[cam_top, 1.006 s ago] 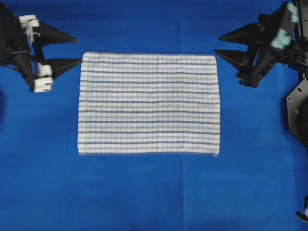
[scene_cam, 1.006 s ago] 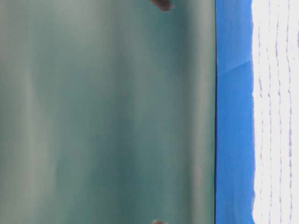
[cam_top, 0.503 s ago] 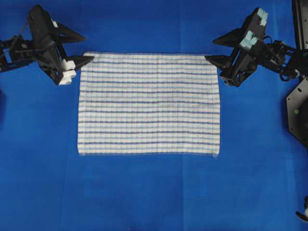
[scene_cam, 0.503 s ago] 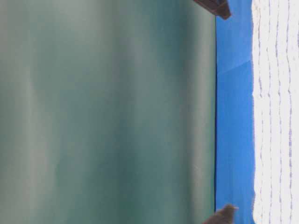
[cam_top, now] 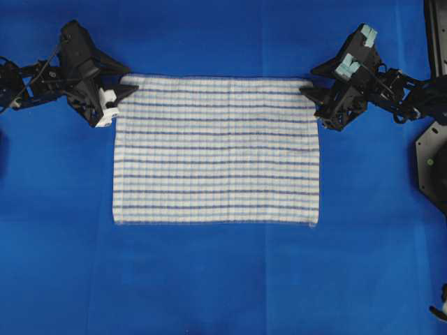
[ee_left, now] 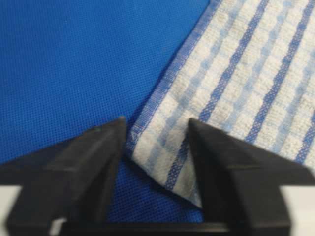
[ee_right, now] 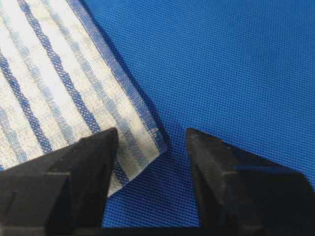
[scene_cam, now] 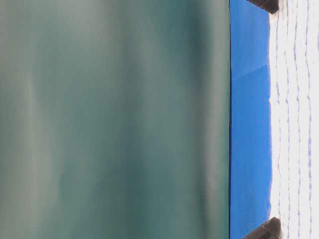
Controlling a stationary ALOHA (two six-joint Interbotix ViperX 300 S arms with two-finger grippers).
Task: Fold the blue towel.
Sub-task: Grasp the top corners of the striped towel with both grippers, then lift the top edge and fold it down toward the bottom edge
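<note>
While lying flat mid-frame on the table covering [cam_top: 209, 279], blue towel [cam_top: 216, 150] found unfolded. Left gripper [cam_top: 119, 94] and right gripper [cam_top: 312, 87] set astride upper corners, jaws parted, nothing clamped, presumably positioned for pinching.

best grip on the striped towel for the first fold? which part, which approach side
Probably the two far corners, one per arm. The blue towel lies flat and square, so only edges and corners offer a pinch. The left gripper and right gripper each already straddle a corner from the outer sides, jaws apart. Coming in low from outside, along the table covering, lets one finger slide under the hem.
</note>
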